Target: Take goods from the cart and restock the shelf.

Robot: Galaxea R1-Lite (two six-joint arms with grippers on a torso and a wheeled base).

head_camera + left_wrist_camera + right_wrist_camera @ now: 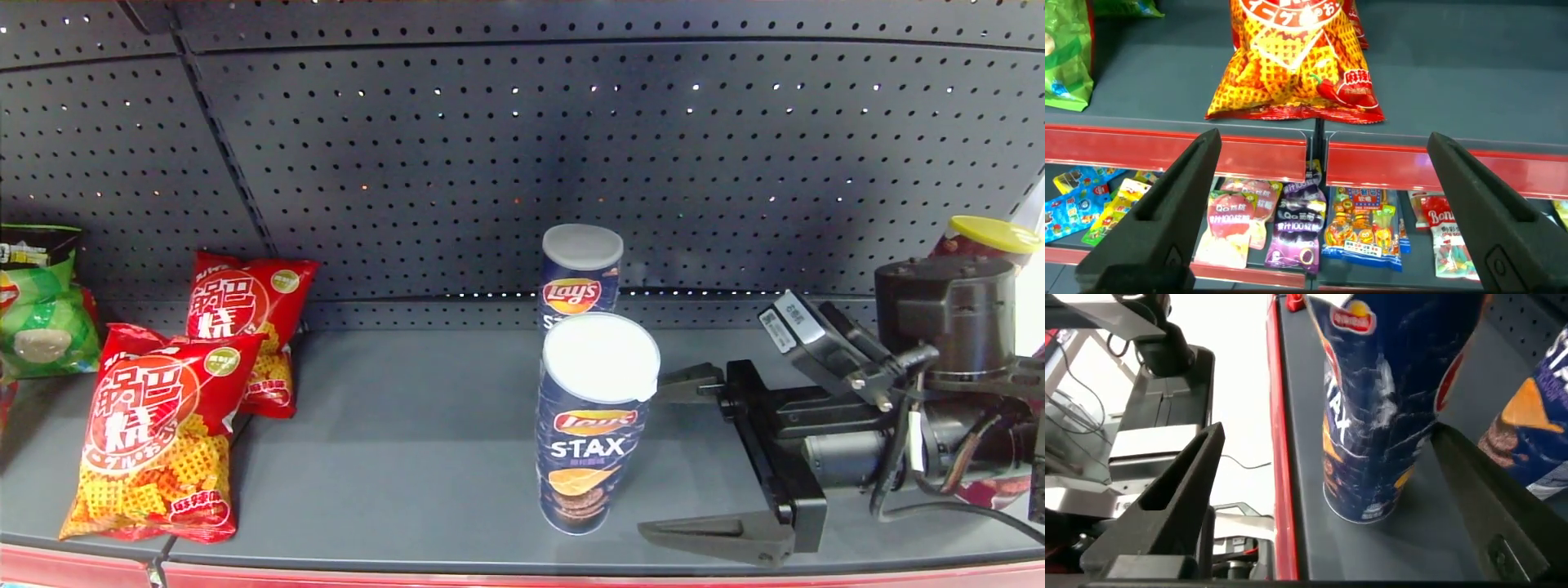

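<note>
Now right tool (651,457) level, low over shelf (392,457), jaws spread wide, just beside front can (589,445).

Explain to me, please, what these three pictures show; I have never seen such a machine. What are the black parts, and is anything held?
This is a two-armed robot restocking a shop shelf. One camera sits on its head; one sits on each wrist. The right arm's black fingers are open beside the front chip can and hold nothing; a second can stands behind. The left arm's fingers, open too, face a red snack bag.
</note>
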